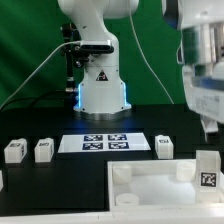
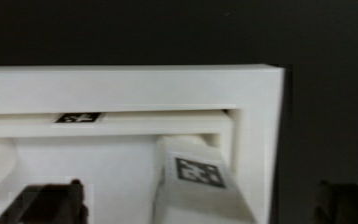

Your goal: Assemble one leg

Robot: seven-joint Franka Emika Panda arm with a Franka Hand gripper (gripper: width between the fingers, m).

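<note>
black table (image 1: 40, 175), pincer (image 2: 194, 205) spread wide over white tray (image 2: 140, 85), tagged leg (image 2: 197, 170) inside, no readable writing

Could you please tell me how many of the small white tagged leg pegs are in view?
4: two small white plastic legs left of the marker board, one right, one by the tray's right edge.

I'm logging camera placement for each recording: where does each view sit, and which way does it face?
Exterior view: off the arm, facing the robot base across the table, over the white tray piece and marker board; base and arm show.
Wrist view: on the wrist, looking past the open hand at the tray piece's wall and a tagged leg; only the dark fingers show.
Shared: the tray piece and, probably, that leg.
</note>
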